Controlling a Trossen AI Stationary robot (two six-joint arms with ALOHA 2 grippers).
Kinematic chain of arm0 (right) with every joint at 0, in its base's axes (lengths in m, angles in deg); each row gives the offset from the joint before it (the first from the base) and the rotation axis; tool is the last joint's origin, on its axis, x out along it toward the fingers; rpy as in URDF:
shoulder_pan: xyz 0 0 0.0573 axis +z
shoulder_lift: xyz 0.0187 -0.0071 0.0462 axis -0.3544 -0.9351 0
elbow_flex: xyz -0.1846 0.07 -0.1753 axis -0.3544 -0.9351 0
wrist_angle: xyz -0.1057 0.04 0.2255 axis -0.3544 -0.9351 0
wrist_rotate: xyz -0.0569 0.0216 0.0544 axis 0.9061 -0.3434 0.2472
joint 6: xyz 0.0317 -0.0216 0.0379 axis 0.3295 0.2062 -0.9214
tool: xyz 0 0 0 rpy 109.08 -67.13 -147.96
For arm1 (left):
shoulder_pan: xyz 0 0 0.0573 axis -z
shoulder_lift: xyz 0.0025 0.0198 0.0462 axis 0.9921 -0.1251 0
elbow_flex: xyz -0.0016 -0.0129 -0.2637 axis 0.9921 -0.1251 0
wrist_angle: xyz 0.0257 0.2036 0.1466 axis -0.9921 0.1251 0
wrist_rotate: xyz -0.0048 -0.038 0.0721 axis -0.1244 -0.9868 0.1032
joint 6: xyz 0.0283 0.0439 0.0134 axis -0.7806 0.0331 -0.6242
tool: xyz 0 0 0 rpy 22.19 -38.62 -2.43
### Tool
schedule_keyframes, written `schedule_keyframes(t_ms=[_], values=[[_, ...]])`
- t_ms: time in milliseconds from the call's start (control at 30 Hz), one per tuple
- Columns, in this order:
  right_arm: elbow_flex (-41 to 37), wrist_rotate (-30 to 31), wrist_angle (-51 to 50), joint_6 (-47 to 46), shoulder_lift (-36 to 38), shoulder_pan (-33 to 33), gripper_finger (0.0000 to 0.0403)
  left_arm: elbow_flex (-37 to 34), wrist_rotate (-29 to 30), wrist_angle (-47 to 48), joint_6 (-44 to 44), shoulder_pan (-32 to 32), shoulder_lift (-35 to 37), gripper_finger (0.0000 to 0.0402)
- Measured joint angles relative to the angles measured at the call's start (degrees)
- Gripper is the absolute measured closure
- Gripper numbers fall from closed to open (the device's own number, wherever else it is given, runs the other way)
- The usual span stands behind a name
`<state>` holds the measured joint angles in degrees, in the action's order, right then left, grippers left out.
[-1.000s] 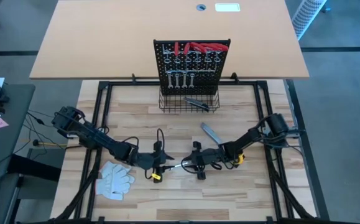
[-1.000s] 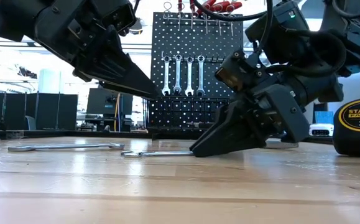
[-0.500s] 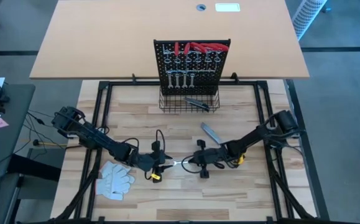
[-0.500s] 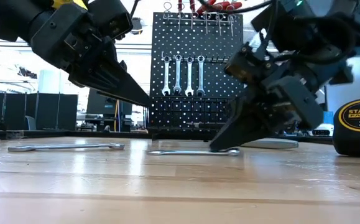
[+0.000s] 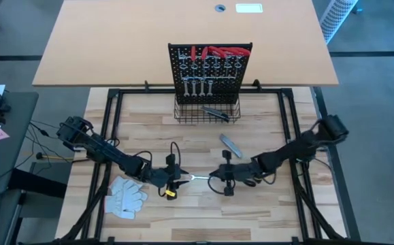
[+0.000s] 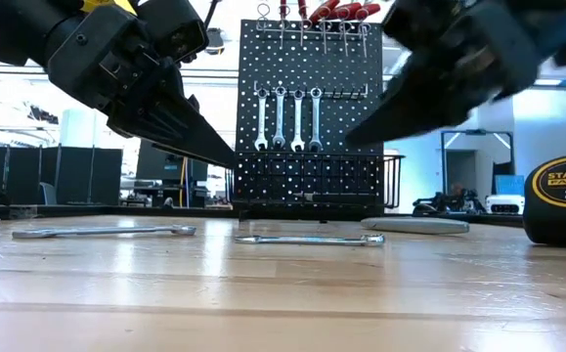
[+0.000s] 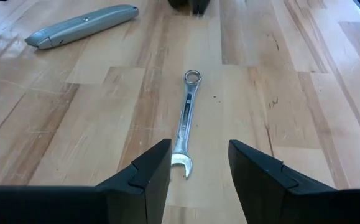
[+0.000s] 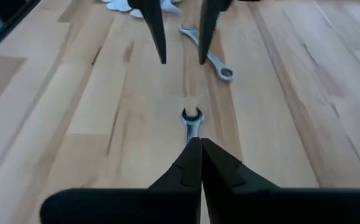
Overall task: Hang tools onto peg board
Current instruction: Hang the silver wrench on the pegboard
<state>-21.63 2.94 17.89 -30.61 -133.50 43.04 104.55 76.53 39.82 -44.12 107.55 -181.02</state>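
Note:
A silver wrench point(image 5: 198, 177) lies flat on the wooden table between my two grippers, touched by neither; it also shows in the low view point(image 6: 307, 239). My left gripper point(image 5: 180, 180) hovers open just left of it, its fingers either side of the wrench's open-jaw end point(image 7: 181, 163). My right gripper point(image 5: 216, 178) is shut and raised above the wrench's ring end point(image 6: 372, 238). The peg board point(image 5: 210, 68) stands at the far side with several wrenches and red-handled pliers hanging on it.
A second wrench point(image 6: 102, 232) lies left of the first. White gloves point(image 5: 125, 195) lie near left. A grey utility knife point(image 5: 229, 143) lies beyond the grippers. The tape measure point(image 6: 561, 200) stands right. The wire basket point(image 5: 190, 116) holds a black-handled tool point(image 5: 217, 113).
My right gripper, its tips down on the table at the wrench's right end, slid the wrench a short way toward the table's right edge. It then rose clear and drew back right, leaving the wrench flat on the table.

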Motion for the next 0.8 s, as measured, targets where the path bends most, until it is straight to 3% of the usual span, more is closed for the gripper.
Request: schedule_keyframes(t_ms=[167,300,467,800], values=[[-1.72,1.66,-2.31,-6.87,3.20,4.02,0.0332,-0.02,-0.01,-1.26,-0.32,0.01,0.00,0.0244],[-4.04,2.26,-2.46,-10.94,0.56,6.55,0.0268,-0.02,-0.01,-1.47,-0.40,0.04,0.00,0.0244],[-4.83,8.08,-0.81,-12.84,-4.16,7.24,0.0210,-0.02,0.39,-1.49,-0.36,0.01,0.00,0.0244],[-4.61,9.26,10.76,-13.22,-16.07,3.93,0.0189,-0.02,1.02,-1.75,-1.05,0.01,0.00,0.0244]])
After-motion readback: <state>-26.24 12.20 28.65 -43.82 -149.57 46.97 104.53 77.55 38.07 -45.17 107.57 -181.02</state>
